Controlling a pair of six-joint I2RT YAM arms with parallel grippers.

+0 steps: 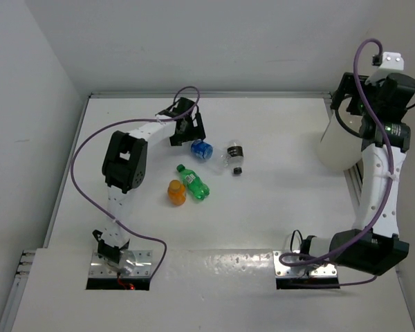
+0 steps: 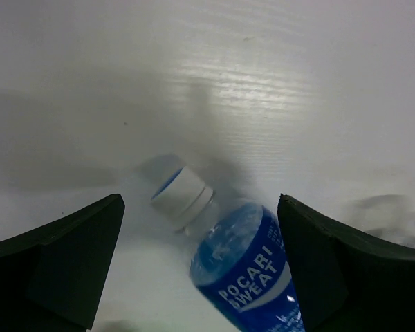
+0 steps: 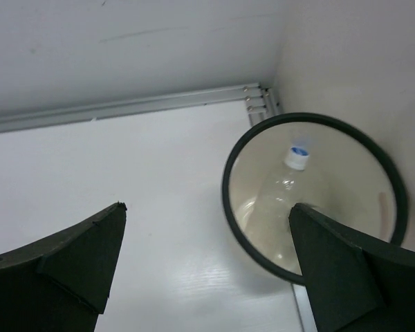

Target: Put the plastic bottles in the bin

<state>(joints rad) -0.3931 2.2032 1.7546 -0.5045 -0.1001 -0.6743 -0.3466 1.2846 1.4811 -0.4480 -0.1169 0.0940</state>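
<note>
Blue-label bottle (image 2: 245,273) lies on its side between the fingers of the left claw (image 2: 199,204), nothing touching it yet. White cap (image 2: 182,196) points ahead and slightly left of the claw. The body is skewed and sits much closer to the right finger (image 2: 346,270) than the left one. Left claw is spread wide and empty.

Risks, as judgement:
- If the claw closes as it sits, the right finger meets the bottle first. It could shove or spin the bottle rather than clamp it.
- The body is round and slick. A pinch near the tapering shoulder may squirt it forward out of the grip.
- If nudged it could roll toward the dark-label bottle (image 1: 234,156) just beyond it, on the claw's right.

Green bottle (image 1: 194,181) and orange bottle (image 1: 176,191) lie back toward the left arm's base, well clear of the claw, not binned.

The bin (image 3: 225,181) is well apart from the left claw, at the far right of the table (image 1: 283,207). One clear bottle (image 3: 280,200) already lies inside it. Right claw (image 3: 207,207) hangs above the bin, fingers apart, holding nothing. It sits near the mouth, so it could get in the way of a drop or meet the left arm there.
</note>
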